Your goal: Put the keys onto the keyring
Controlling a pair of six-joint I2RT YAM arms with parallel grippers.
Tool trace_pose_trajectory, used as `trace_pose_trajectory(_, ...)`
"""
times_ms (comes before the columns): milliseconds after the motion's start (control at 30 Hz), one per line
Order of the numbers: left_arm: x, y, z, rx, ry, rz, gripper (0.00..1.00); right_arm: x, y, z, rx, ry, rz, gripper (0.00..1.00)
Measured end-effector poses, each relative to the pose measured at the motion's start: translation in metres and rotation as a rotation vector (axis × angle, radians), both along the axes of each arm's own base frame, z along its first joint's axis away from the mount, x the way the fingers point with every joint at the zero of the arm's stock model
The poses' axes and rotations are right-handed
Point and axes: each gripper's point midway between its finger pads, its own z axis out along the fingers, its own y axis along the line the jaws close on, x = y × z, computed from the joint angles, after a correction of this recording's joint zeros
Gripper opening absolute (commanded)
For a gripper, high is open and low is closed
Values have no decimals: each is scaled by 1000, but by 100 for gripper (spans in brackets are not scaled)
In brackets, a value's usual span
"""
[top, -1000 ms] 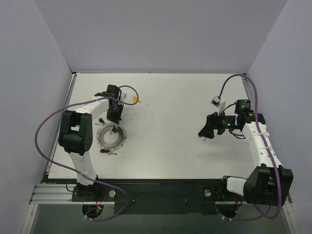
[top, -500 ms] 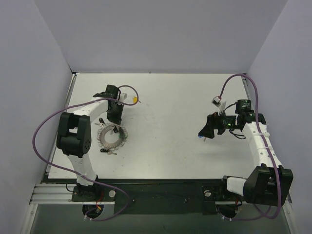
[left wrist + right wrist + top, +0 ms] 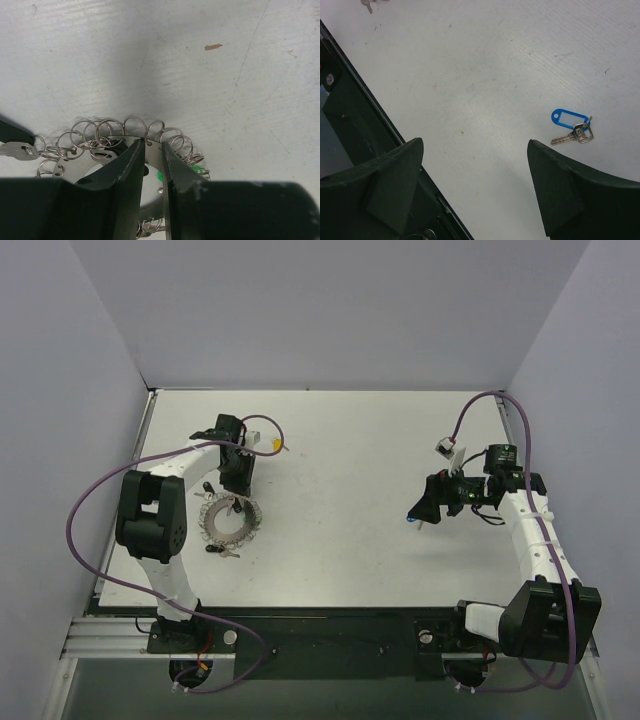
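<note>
We count: 1 keyring (image 3: 228, 521), 1 blue-tagged key (image 3: 580, 134), 1 green key (image 3: 195, 167) part-hidden, at least 3 silver keys (image 3: 15, 150); 2 grippers: left gripper (image 3: 152, 145), right gripper (image 3: 475, 145).

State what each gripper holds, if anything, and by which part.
The left gripper holds nothing; it is opening over the large silvery keyring, edged with small wire loops, at its flat rim band. The right gripper is open, holding nothing.

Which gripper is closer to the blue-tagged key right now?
Right. The right gripper hangs open just beside the blue-tagged key; the left gripper is far across the table, at the keyring.
</note>
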Motion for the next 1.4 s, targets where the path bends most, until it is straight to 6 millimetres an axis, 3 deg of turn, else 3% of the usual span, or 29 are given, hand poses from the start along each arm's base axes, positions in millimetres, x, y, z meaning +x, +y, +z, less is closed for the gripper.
trace_pose_trajectory(267, -1, -7, -1, -35, 12, -16, 31, 0, 0, 0, -1, -2, 1, 79)
trace_pose_trajectory(467, 9, -11, -3, -44, 10, -25, 37, 0, 0, 0, -1, -1, 2, 79)
trace_pose_trajectory(733, 22, -15, -10, -44, 19, -32, 38, -1, 0, 0, 0, 1, 2, 79)
trace_pose_trajectory(1400, 6, -14, -19, -44, 82, -46, 36, -2, 0, -1, -6, -5, 13, 79)
